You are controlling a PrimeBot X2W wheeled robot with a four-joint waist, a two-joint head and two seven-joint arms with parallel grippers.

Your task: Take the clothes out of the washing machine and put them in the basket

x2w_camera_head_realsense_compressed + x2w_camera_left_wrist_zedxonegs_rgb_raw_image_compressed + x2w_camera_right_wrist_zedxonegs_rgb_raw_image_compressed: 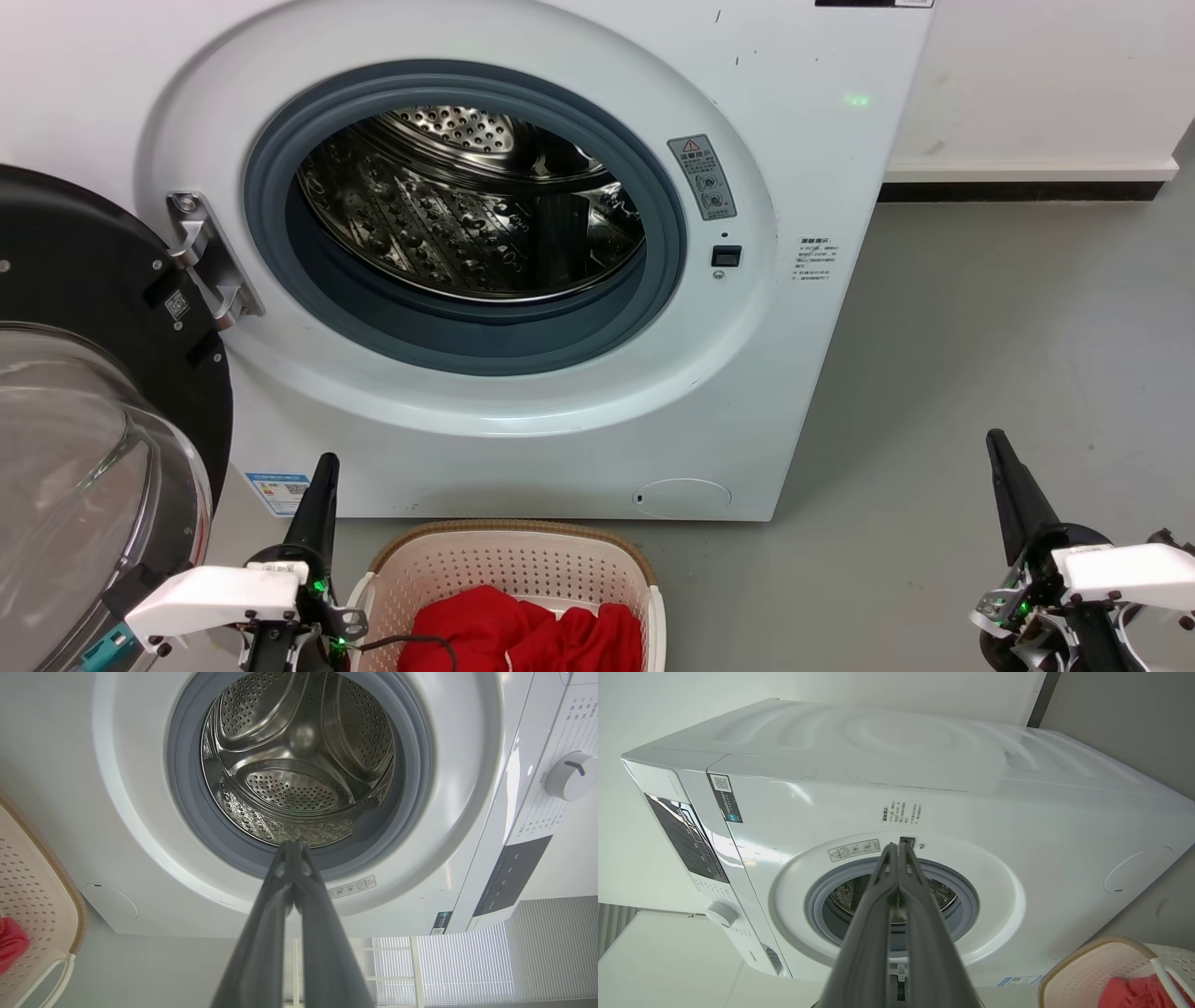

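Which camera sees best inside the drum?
The left wrist view: it looks straight into the drum, back wall included. The head view sees it obliquely; the right wrist view has fingers across it.

Head view looks down, close, on washing machine (pixel 523 448) and basket (pixel 504 530) — both wrist views face it from low, rolled sideways, sharing the drum (pixel 467 224).

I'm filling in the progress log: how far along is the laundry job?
Done, apparently: the drum of the washing machine is bare steel, and the red clothes lie in the basket. In hand: nothing; the left gripper and right gripper are shut and empty. Left: seemingly nothing, though the door stands open.
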